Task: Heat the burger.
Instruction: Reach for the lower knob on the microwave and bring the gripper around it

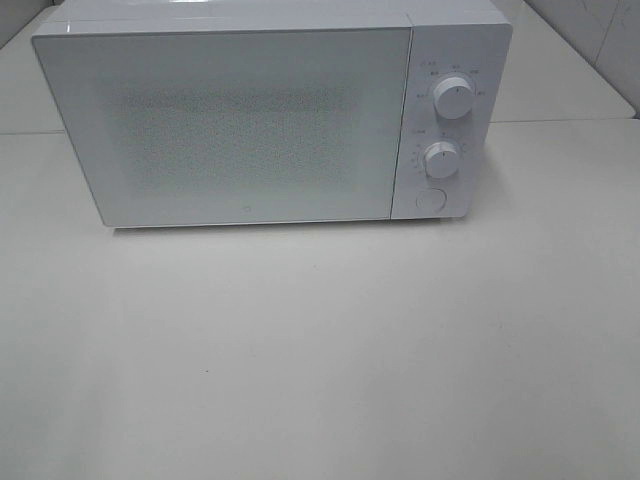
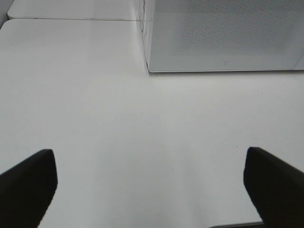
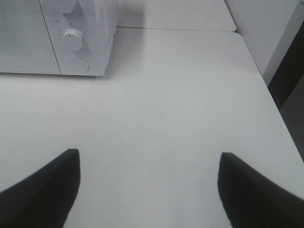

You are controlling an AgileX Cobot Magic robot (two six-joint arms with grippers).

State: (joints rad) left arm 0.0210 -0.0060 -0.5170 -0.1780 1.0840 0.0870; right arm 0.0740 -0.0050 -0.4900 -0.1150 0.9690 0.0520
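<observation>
A white microwave [image 1: 250, 115] stands at the back of the white table with its door shut. It has two white knobs [image 1: 453, 100] and a round button [image 1: 430, 199] on its right panel. The burger is out of view in all frames. My left gripper [image 2: 149, 185] is open and empty, hovering over bare table in front of the microwave's left corner [image 2: 148, 70]. My right gripper [image 3: 148, 185] is open and empty over bare table, in front of and to the right of the microwave's control panel [image 3: 76, 40]. Neither gripper shows in the high view.
The white table [image 1: 320, 350] spreads in front of the microwave. Its right edge [image 3: 273, 99] runs near a wall. A seam between table sections shows behind the microwave [image 2: 71, 19].
</observation>
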